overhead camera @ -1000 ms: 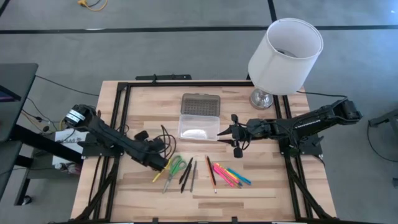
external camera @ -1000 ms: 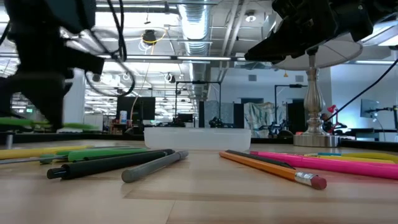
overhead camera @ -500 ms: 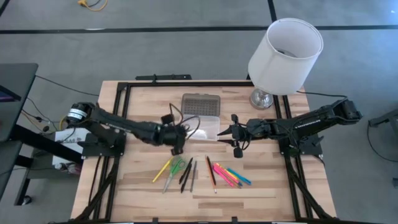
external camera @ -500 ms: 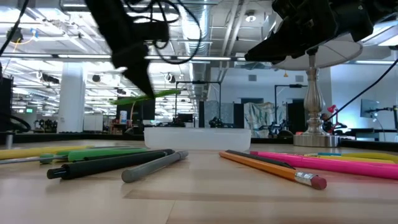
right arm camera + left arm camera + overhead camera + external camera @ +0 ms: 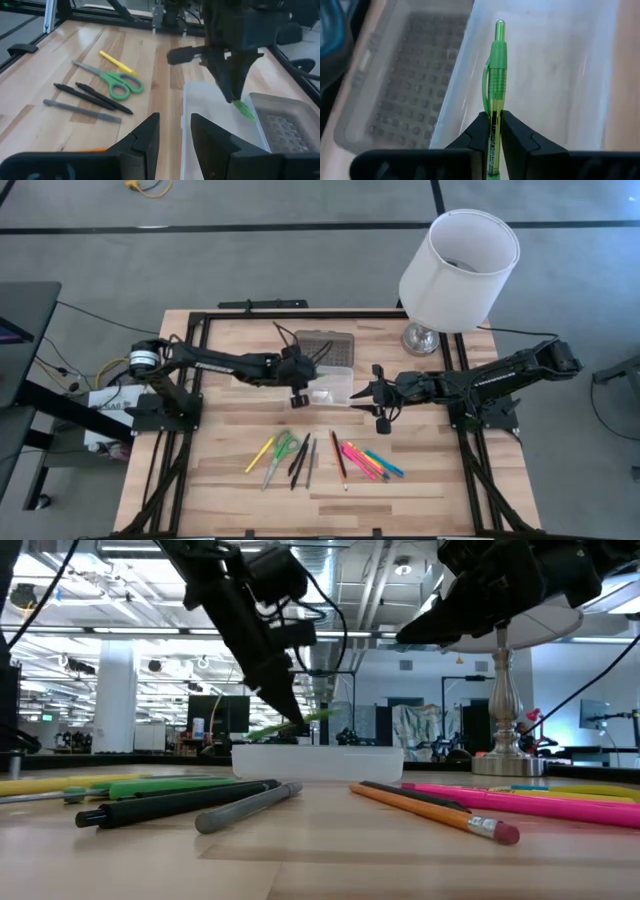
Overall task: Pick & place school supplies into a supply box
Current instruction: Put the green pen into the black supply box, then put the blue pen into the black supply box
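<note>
A green pen (image 5: 493, 95) is clamped in the left hand (image 5: 298, 393) over the open box (image 5: 322, 387). The right hand (image 5: 378, 398), fingers apart, is held beside the box. Scissors (image 5: 281, 452) and pencils (image 5: 367, 461) are left on the desk (image 5: 400, 490), a lamp (image 5: 455, 265) behind.

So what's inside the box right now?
Nothing lies in the box where it shows. The left hand holds a green pen above it; that hand and pen cover part of the floor.
</note>
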Motion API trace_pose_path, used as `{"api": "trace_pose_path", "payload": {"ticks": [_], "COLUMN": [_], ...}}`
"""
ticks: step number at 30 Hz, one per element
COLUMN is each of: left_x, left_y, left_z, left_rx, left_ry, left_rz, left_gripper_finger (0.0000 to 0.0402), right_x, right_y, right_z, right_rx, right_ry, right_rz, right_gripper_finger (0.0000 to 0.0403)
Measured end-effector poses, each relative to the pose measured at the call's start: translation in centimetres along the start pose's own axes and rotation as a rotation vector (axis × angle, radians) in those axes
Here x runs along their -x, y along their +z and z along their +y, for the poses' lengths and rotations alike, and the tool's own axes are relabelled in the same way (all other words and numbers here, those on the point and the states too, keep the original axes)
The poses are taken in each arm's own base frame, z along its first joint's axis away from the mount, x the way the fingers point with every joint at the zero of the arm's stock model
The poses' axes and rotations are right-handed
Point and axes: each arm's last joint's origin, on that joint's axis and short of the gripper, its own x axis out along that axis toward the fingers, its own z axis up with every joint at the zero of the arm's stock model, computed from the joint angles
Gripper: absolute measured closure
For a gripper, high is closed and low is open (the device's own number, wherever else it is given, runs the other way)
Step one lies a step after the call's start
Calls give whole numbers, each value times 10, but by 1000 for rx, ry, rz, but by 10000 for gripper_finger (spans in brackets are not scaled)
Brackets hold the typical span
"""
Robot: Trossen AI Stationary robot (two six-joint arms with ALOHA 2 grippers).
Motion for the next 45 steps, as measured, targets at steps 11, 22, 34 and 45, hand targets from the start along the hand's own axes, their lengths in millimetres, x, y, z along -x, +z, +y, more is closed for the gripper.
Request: {"api": "trace_pose_path", "payload": {"ticks": [11,22,34,45], "left_x": [-10,-9,23,139], "left_y": [2,2,20,9], "left_z": [1,-3,-15,-62], "left_rx": [-21,-62,-108,-159], "left_ry": [7,-22,-38,-199], "left_rz": [-26,-28,-43,-243], "left_gripper_finger": [375,317,234,233], "right_x": [0,0,0,4], "right_y": [0,0,-9,-11], "right_z": [0,0,2,24], "right_rx": [-24,-32,-117,-81], "right_ry": [0,0,7,-29], "right_rz": [-3,0,92,136], "right_gripper_finger": [295,295,295,295]}}
